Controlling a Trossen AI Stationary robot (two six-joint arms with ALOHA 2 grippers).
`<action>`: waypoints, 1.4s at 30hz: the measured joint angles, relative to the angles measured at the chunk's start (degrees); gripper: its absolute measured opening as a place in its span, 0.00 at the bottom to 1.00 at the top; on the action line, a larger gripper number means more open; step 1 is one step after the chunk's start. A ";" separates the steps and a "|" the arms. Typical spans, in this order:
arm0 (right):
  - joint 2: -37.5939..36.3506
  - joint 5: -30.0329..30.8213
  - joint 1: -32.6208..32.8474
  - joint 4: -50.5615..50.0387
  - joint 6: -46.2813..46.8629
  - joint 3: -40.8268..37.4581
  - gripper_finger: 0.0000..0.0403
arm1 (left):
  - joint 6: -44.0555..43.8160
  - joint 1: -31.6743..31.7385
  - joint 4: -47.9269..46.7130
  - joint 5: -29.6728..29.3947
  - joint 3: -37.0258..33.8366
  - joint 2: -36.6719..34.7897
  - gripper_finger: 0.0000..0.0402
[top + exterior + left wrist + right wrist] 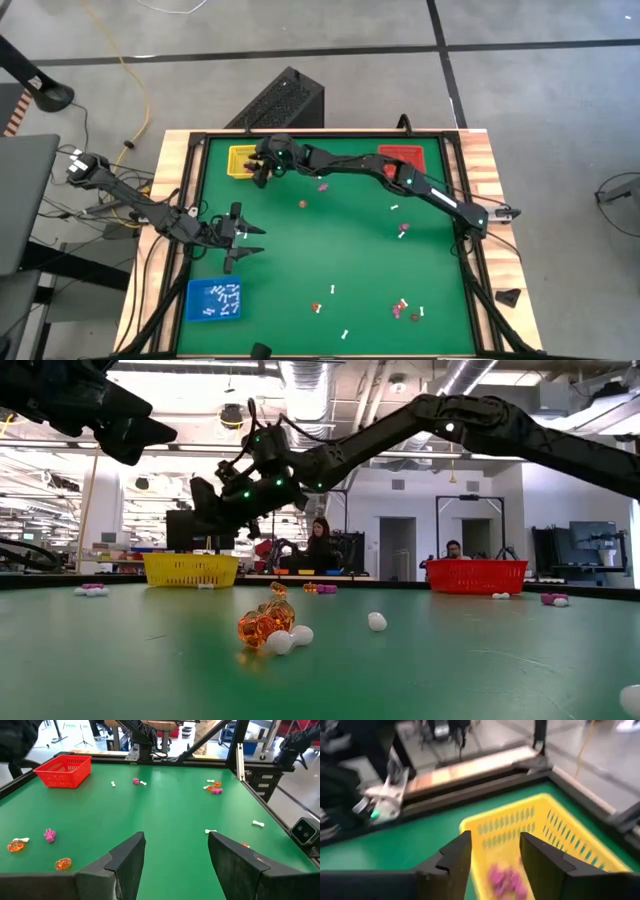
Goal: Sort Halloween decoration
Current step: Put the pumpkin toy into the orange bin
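Tiny Halloween trinkets lie scattered on the green table: an orange one (302, 204), a purple-pink one (322, 186), white sticks (394, 208) and a small group (400, 307) near the front. My right gripper (495, 855) reaches to the far left and hangs open over the yellow tray (555, 835), nothing between its fingers. Purple-pink trinkets (502, 879) lie in that tray below it. My left gripper (175, 855) hovers open at the table's left side (250, 240), clear of everything.
A red tray (402, 156) stands at the far right edge. A blue tray (213, 300) with white sticks sits at the near left corner. My right arm (400, 178) stretches across the far half of the table. An orange trinket (265, 625) lies close to the low camera.
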 joint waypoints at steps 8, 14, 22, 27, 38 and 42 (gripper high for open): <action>-15.09 -2.94 -1.44 -31.02 -10.34 0.11 0.54 | -1.76 0.00 -0.44 0.03 0.00 0.01 0.52; -28.22 -3.10 -0.09 -66.69 -15.36 0.13 0.51 | -5.10 0.00 -1.49 -0.01 0.00 0.56 0.52; -40.00 -3.16 9.60 -91.67 -16.28 -1.69 0.47 | -12.58 -0.04 -0.86 -1.27 0.00 5.80 0.52; -53.46 0.21 21.21 -82.70 -15.50 -17.97 0.45 | -19.74 -0.04 0.65 -4.94 0.00 12.89 0.52; -83.39 22.71 44.06 -13.39 -9.56 -84.22 0.40 | -13.54 4.45 28.47 -4.90 2.98 34.22 0.52; -89.27 29.22 47.47 -0.16 -13.61 -95.41 0.38 | -12.96 9.91 29.29 1.30 8.15 41.29 0.52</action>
